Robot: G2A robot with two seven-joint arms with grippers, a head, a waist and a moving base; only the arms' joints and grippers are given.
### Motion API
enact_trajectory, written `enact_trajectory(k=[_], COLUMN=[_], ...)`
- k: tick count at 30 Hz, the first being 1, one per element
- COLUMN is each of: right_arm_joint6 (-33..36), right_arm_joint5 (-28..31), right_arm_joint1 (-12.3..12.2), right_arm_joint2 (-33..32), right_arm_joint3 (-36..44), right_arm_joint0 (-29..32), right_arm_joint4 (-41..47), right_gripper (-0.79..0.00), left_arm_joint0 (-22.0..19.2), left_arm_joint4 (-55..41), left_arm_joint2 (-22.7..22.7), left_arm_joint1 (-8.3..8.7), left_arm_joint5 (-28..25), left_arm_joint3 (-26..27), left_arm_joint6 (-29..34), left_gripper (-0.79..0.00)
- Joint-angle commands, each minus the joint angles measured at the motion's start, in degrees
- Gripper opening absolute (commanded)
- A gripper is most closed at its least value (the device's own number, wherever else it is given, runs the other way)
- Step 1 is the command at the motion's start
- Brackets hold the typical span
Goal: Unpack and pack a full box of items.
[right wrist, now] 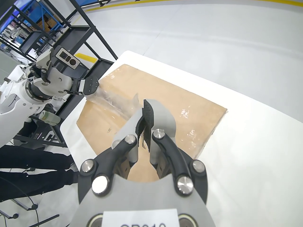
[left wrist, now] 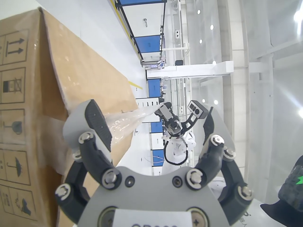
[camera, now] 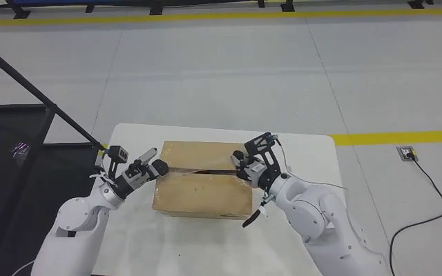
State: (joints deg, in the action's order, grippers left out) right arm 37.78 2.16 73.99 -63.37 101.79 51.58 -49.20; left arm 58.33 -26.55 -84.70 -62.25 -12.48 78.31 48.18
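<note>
White tabletop carries the cardboard box in the top view, the left tool at one end of the box, the right tool at the other, clear tape along the top seam. Left wrist view: the tool gapes wide, gripping nothing, one pad against the tape. Handling pictograms line the box's side, no wording legible there. Right wrist view: its pads are pressed together, seemingly pinching the tape. Stiff and probably heavy, the box wants lifting by both ends. The tape looks thin and slippery.
</note>
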Motion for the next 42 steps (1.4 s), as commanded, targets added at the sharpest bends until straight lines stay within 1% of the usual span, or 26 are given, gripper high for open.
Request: enact_trajectory(k=[1,13,27,28,29,32,33,35,37,38,40,42], right_arm_joint6=[0.4,3.4,3.9,4.0,4.0,3.9,3.9,4.0,4.0,4.1,4.1,4.1], right_arm_joint5=[-0.9,-5.8,-7.5,-7.7,-7.8,-8.3,-8.5,-8.6,-8.6,-8.7,-8.8,-9.2], right_arm_joint1=[0.0,0.2,0.5,0.6,0.6,0.7,0.7,0.7,0.8,0.8,0.8,0.8], right_arm_joint2=[0.2,0.8,1.2,1.2,1.2,1.1,1.1,0.9,0.8,0.8,0.7,0.6], right_arm_joint3=[-0.4,-1.8,-2.8,-2.9,-3.0,-3.1,-3.0,-2.8,-2.5,-2.5,-2.3,-1.9], right_arm_joint0=[0.0,1.2,1.7,1.7,1.7,1.6,1.6,1.7,1.8,1.8,1.8,1.9], right_arm_joint4=[-0.6,-3.6,-4.6,-4.6,-4.6,-4.7,-4.7,-4.6,-4.7,-4.8,-5.0,-5.4], right_gripper=[-0.785,-0.785,-0.785,-0.739,-0.557,-0.422,-0.397,-0.323,-0.317,-0.336,-0.329,-0.345], left_arm_joint0=[-0.5,-1.9,-2.3,-2.3,-2.2,-2.1,-2.0,-1.9,-1.8,-1.8,-1.8,-1.8], left_arm_joint4=[0.1,1.1,2.9,2.9,3.0,3.0,3.0,3.0,2.8,2.8,2.8,2.7], left_arm_joint2=[0.6,2.6,4.2,4.2,4.1,4.0,4.0,4.0,4.0,4.0,4.0,4.1], left_arm_joint1=[-0.08,-0.33,-0.41,-0.4,-0.39,-0.34,-0.33,-0.3,-0.3,-0.29,-0.29,-0.28], left_arm_joint5=[0.1,0.8,1.3,1.3,1.2,1.1,1.1,1.1,1.1,1.1,1.1,1.1], left_arm_joint3=[-0.6,-1.9,-2.4,-2.4,-2.3,-2.2,-2.2,-2.2,-2.2,-2.2,-2.2,-2.3], left_arm_joint6=[-0.3,-1.6,-2.1,-2.1,-2.1,-2.1,-2.0,-2.0,-2.0,-1.9,-1.9,-1.9], left_gripper=[0.0,0.0,0.0,0.0,0.0,0.0,0.0,0.0,0.0,0.0,0.0,0.0])
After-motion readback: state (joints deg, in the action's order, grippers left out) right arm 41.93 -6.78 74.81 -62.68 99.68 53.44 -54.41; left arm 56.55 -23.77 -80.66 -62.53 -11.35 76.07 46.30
